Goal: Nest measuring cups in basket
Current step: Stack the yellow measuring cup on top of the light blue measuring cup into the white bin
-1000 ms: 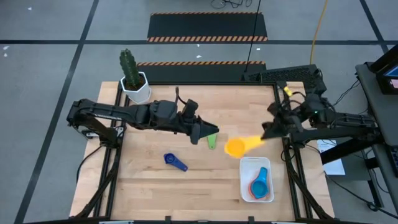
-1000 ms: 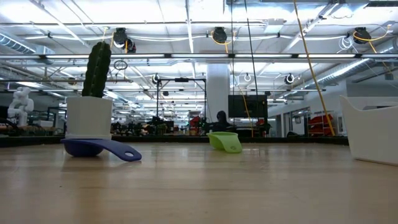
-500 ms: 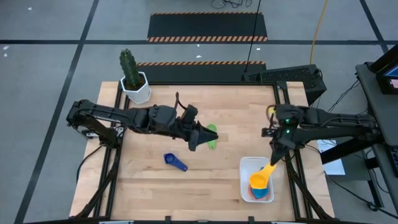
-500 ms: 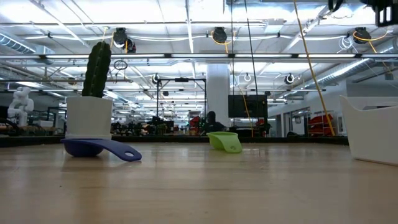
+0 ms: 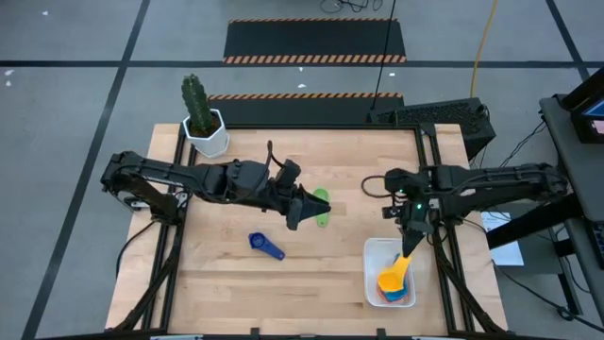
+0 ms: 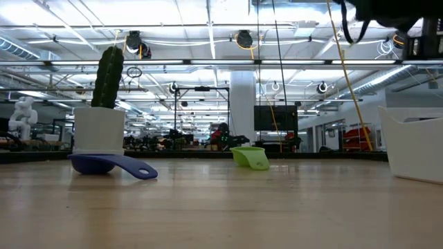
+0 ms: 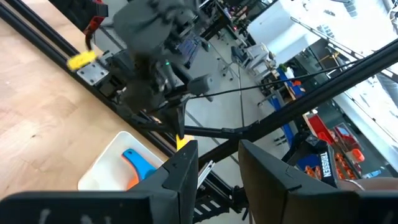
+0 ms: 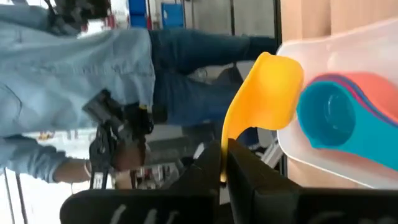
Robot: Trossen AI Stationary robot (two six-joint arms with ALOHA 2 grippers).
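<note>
My right gripper is over the white basket at the table's near right, shut on the yellow measuring cup. Its bowl sits over the cups nested in the basket: a light blue one and an orange one under it. The green cup lies on the table at mid-table, and the dark blue cup rests on its bowl nearer the near edge. My left gripper hangs open just left of the green cup, above it, touching nothing. My right gripper pinches the yellow cup's flat handle near its free end between its two fingers. The fingers slant down from the far side and lie along the handle. The bowl hangs tilted beyond the fingertips, toward the near edge. Whether it touches the nested cups I cannot tell.
A white hexagonal pot with a cactus stands at the table's far left corner. Bare wood lies between the dark blue cup and the basket. A person in a denim shirt stands beyond the table's near edge.
My right gripper has carried the yellow cup from mid-table toward the near right corner and down over the basket, turning so the cup now points toward the near edge. My left gripper drew back a little from the green cup. The other cups stayed put.
</note>
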